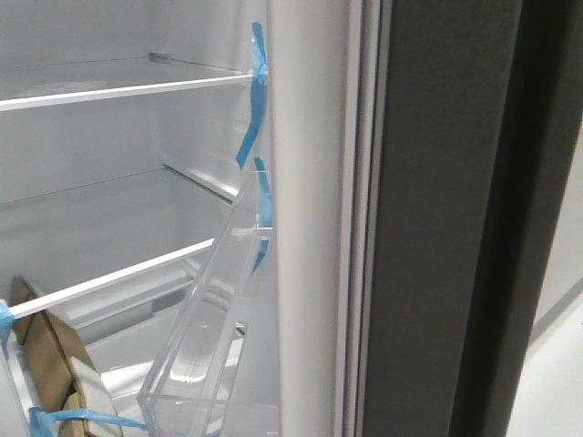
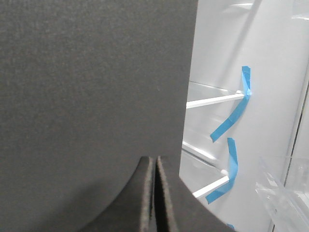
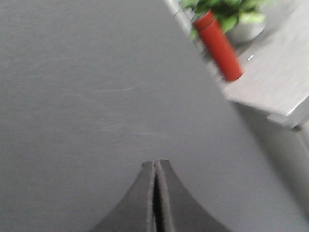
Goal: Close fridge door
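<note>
The fridge door stands open in the front view, with its white inner lining point(image 1: 310, 182) toward the cabinet and its matte dark grey outer face point(image 1: 437, 228) to the right. A clear bin point(image 1: 205, 337) with blue tape point(image 1: 264, 196) hangs on the lining. Neither gripper shows in the front view. My left gripper point(image 2: 155, 159) is shut and empty, its tips against a dark grey door face point(image 2: 96, 87) beside the open fridge interior. My right gripper point(image 3: 155, 163) is shut and empty, its tips against a dark grey door face point(image 3: 96, 96).
White-edged glass shelves point(image 1: 118, 91) with blue tape fill the fridge interior; a brown cardboard item point(image 1: 55, 364) sits low at the left. Past the door's edge in the right wrist view are a red bottle point(image 3: 219, 46), a green plant point(image 3: 227, 9) and a grey tabletop point(image 3: 275, 82).
</note>
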